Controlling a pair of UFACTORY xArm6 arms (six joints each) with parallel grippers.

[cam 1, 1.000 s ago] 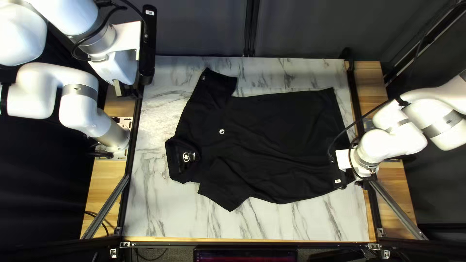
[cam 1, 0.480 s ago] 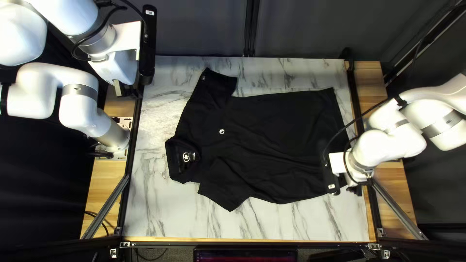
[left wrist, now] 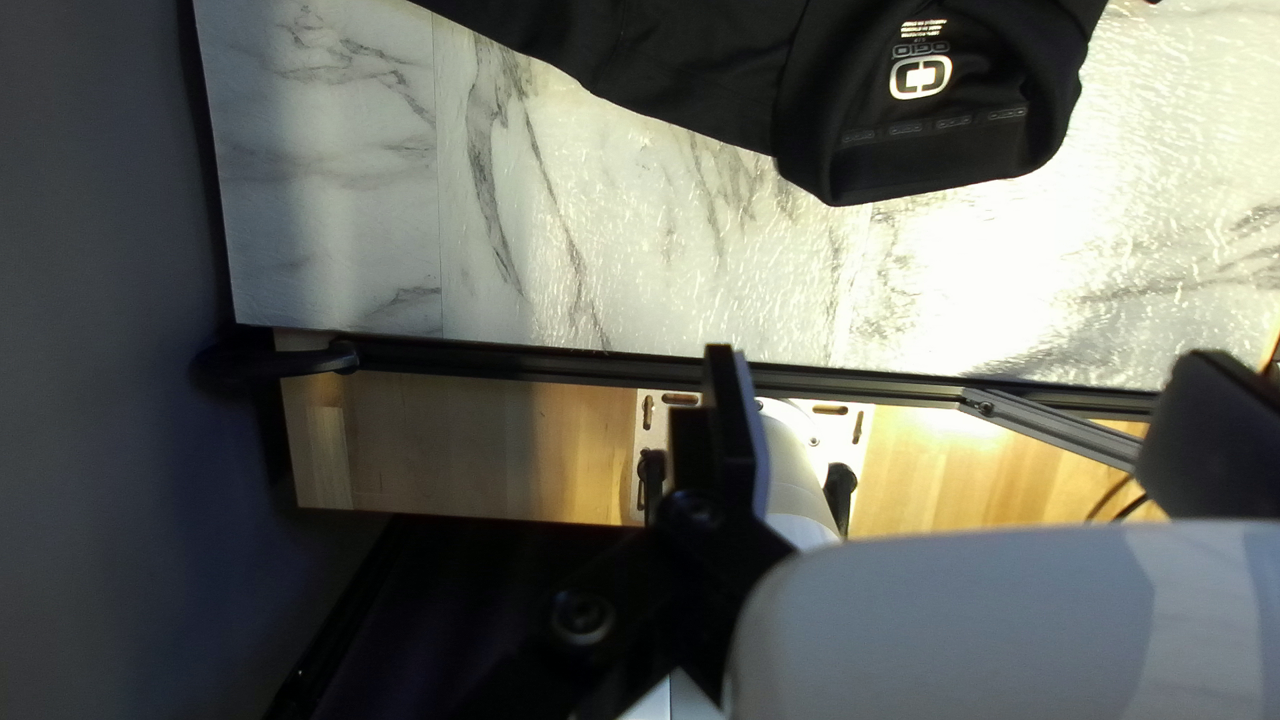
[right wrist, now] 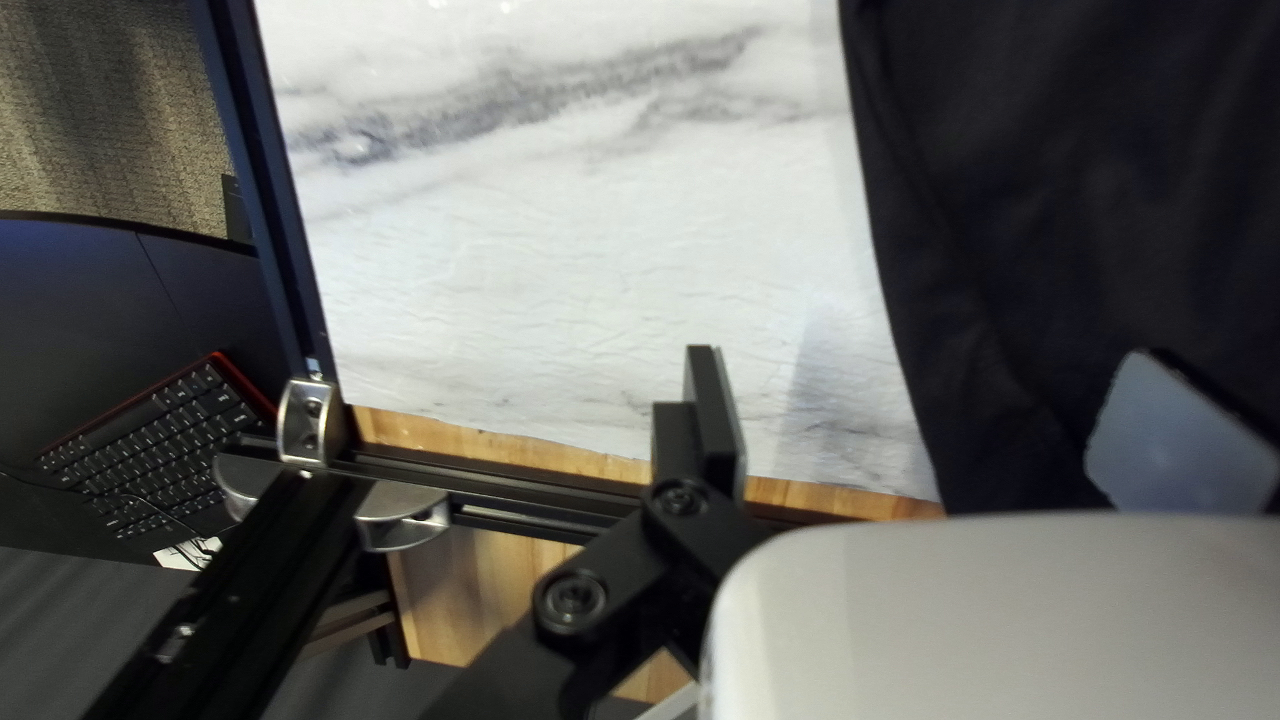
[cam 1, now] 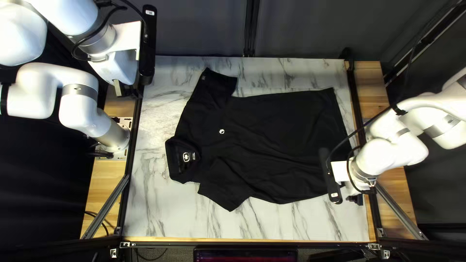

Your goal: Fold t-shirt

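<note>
Top left view: shirt (cam 1: 272, 140) flat on table (cam 1: 160, 213), collar (cam 1: 172, 157) towards left arm (cam 1: 82, 97), probably spread for clean folds.
Left gripper (left wrist: 963, 358): parted wide, off shirt, likely parked for clearance.
Right gripper (right wrist: 923, 355): parted near hem (cam 1: 337, 116), presumably to pinch.

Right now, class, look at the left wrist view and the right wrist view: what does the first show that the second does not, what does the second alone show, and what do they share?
Only the left wrist view: the collar with a white emblem inside, and an arm's base on a slotted metal plate.

Only the right wrist view: a keyboard, the carpet and a silvery corner bracket.

Both: part of the black shirt, the marble-patterned tabletop and bare wood beyond its edge.
</note>
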